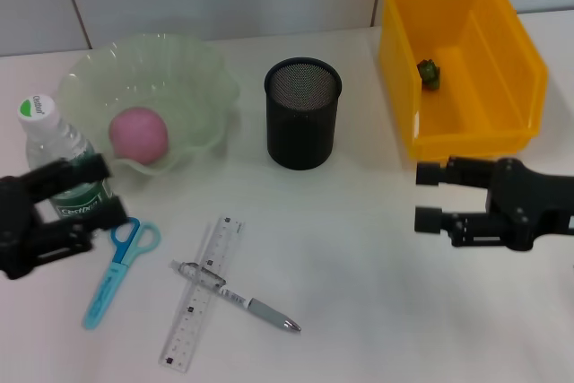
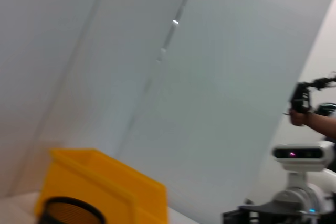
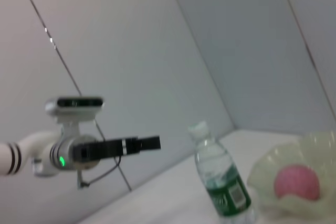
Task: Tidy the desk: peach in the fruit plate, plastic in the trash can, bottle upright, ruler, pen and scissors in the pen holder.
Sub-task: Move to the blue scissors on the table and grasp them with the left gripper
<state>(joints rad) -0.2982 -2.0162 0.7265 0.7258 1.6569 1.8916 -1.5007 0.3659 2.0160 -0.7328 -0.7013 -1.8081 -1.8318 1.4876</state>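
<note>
Left gripper (image 1: 79, 193) is hovering with its two black fingers spread beside the water bottle (image 1: 56, 152). I am seeing the bottle standing upright just left of the green fruit plate (image 1: 202, 87), with the pink peach (image 1: 138, 134) already lying in that plate.

Right gripper (image 1: 429, 195) is hovering in front of the yellow bin (image 1: 520, 51), fingers parted wide and holding nothing. A small dark-green scrap (image 1: 430, 73) is lying inside the bin.

Taking the black mesh pen holder (image 1: 303, 114) as my landmark: the blue scissors (image 1: 121, 268) are lying well to its front-left, just beside the left gripper, long axis running front to back. The clear ruler (image 1: 198, 293) and the pen (image 1: 240, 297) crossing over it are lying in front of the holder, between the two arms. I am judging the left arm nearer the scissors.
</note>
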